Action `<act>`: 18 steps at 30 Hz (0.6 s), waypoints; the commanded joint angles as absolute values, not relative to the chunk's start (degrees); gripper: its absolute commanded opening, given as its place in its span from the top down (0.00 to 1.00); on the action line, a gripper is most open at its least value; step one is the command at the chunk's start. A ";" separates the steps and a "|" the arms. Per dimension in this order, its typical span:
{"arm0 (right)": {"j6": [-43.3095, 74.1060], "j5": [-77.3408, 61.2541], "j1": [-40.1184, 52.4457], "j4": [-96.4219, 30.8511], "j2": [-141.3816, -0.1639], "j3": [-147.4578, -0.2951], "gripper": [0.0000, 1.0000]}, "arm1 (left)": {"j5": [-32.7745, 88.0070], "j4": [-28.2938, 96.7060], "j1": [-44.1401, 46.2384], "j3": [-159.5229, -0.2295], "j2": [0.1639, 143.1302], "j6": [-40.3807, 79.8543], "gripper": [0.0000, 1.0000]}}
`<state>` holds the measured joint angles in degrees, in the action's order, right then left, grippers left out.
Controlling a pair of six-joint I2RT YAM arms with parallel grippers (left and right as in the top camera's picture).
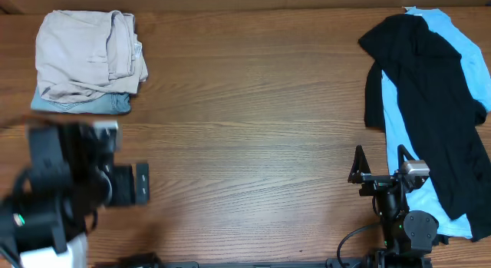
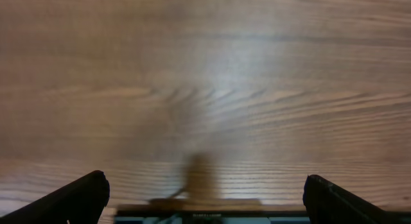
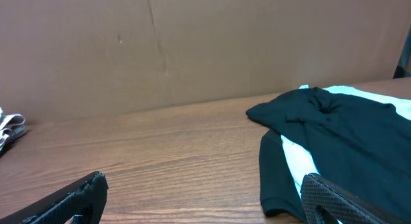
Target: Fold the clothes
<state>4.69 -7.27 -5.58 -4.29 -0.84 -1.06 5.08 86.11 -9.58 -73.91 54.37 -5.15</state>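
Two lots of clothes sit well apart on the wooden table [image 1: 253, 107]. On the far left, the beige shorts [image 1: 88, 53] lie folded into a compact bundle on top of a pale blue folded garment [image 1: 84, 104], whose edge shows along the near side. On the right, the black top [image 1: 430, 107] is spread loose and crumpled across the sky-blue top [image 1: 460, 53], which shows beyond it at the far end and along both of its sides.

The right gripper [image 1: 380, 162] is raised on the near right, just beside the near hem of the tops and not touching them. Its jaws stand wide with nothing between them. Its wrist camera looks across bare wood to the black top [image 3: 334, 140] and a plain brown wall [image 3: 192, 44].

The left gripper [image 2: 205, 179] is near the left edge, on the near side of the folded bundle and apart from it. It is blurred in the overhead view. Its wrist camera shows both fingers [image 2: 83, 195] spread wide over bare table, holding nothing.
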 commanded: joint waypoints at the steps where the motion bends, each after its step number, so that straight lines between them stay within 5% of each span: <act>1: 4.67 -7.62 -5.76 -3.95 -0.16 -0.47 0.00 | 3.90 80.40 -10.22 -65.98 45.30 -1.10 0.00; 18: 4.67 -7.62 -5.76 -3.95 -0.16 -0.47 0.00 | 7.51 22.63 -6.50 -24.01 12.56 -0.60 0.00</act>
